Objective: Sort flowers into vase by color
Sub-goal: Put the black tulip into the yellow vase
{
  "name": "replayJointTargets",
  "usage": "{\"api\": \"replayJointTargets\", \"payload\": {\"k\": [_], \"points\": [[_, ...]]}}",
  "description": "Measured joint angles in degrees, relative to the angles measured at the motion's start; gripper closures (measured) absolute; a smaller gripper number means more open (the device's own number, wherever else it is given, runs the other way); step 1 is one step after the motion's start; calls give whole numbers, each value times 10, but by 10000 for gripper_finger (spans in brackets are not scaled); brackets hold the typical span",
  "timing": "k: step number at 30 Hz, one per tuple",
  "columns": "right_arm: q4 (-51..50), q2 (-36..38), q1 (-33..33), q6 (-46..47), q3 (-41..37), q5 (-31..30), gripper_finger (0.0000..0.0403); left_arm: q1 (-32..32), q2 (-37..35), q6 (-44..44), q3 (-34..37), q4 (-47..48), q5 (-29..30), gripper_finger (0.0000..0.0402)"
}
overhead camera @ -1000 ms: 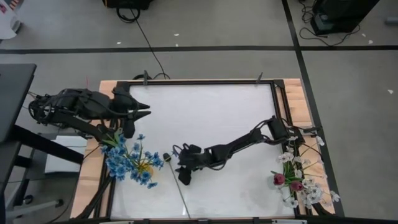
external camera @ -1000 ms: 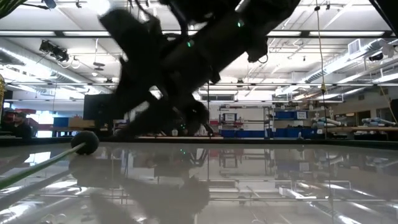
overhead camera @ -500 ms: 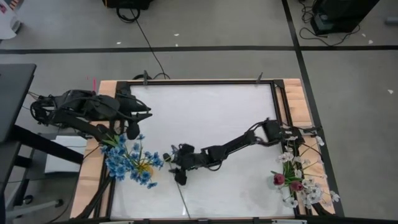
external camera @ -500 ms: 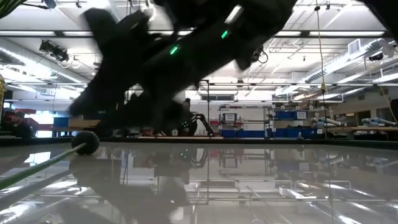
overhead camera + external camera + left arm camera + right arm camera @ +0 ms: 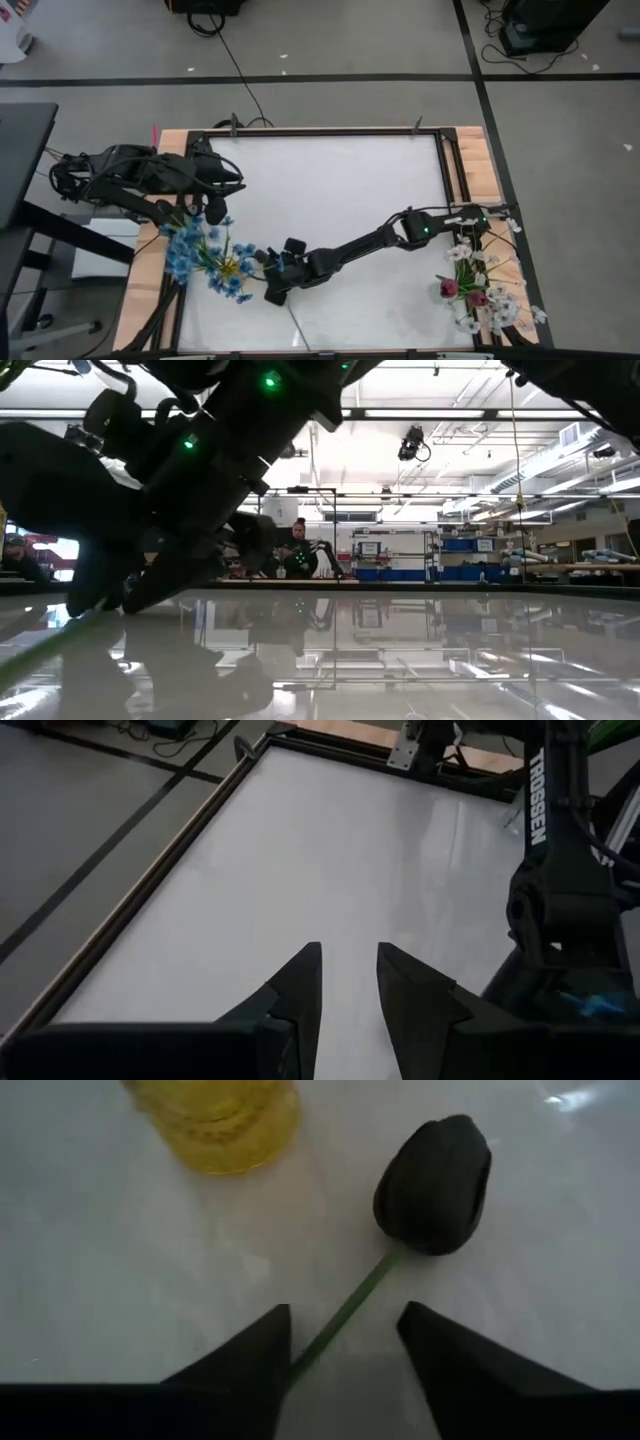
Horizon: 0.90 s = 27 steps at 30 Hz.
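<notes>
Right gripper (image 5: 340, 1342) jaws wide, straddling the green stem (image 5: 345, 1312) of the blackish bud (image 5: 434, 1182), not yet closed; bud lies flat on the desk (image 5: 330, 180) at about 7 o'clock, beside a yellow vase (image 5: 215, 1120). Left gripper (image 5: 348, 982) narrow, empty, waiting at 9 o'clock. Blue flowers (image 5: 205, 262) already bunched at 8 o'clock, white and red flowers (image 5: 478, 285) at 4 o'clock. Judged nearly done. Bud: dark, closed, thin stem.

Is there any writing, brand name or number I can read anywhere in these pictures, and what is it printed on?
"TROSSEN": white letters running up the dark right arm, seen in the left wrist view.
Signs and bins in the room behind the table: too small and blurred to read.
No other text is visible.
</notes>
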State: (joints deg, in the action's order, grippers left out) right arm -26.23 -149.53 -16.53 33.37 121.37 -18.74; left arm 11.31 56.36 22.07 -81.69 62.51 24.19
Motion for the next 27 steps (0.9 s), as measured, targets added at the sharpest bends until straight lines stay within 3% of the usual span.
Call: {"api": "replayJointTargets", "payload": {"k": [9,17,23,27], "points": [[-74,-4,18,72,35,3,382,0,0,19,0,8,0,296],[-123,24,15,68,29,-39,396,0,-3,13,0,9,0,296],[-212,68,2,13,28,-64,398,0,-6,-20,0,9,0,296],[-300,89,-11,27,24,-71,398,0,-6,-25,0,9,1,296]]}}
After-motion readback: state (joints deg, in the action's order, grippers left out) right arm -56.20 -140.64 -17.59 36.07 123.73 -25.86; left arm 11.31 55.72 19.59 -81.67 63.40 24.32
